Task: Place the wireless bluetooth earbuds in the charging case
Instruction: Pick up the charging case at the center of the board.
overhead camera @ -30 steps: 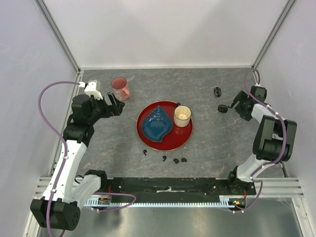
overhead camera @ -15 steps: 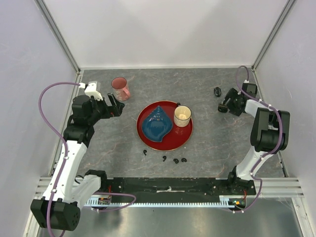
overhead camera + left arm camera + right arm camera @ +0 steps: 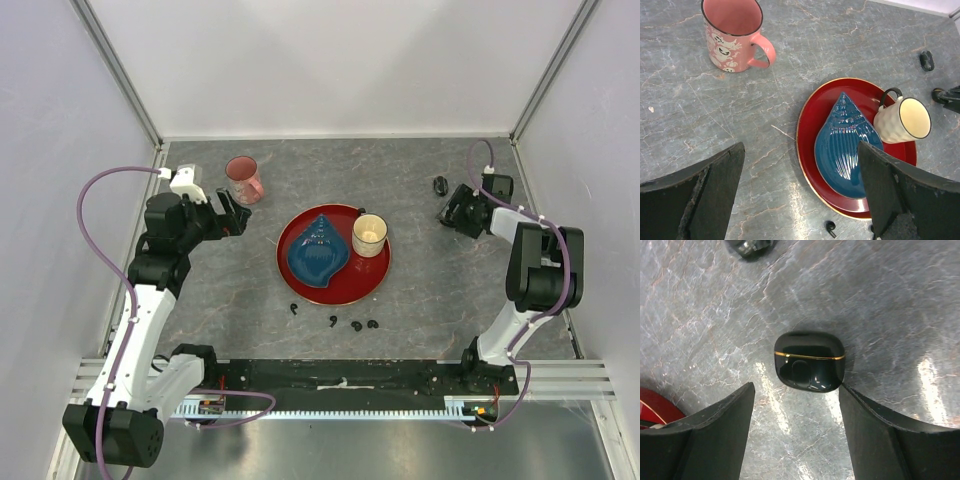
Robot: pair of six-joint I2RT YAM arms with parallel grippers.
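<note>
A grey marbled surface (image 3: 230,290) lay boxed in by pale lilac walls (image 3: 330,70) on the left, far and right, with silver frame posts (image 3: 118,75) at the far corners and a metal rail (image 3: 340,412) along the near edge.

Bright even light; glare patches on tabletop (image 3: 927,374).

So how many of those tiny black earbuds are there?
4 earbuds on the table, just below the red plate in the overhead view: one leftmost, one in the middle, two close together rightmost. I see no others.
</note>
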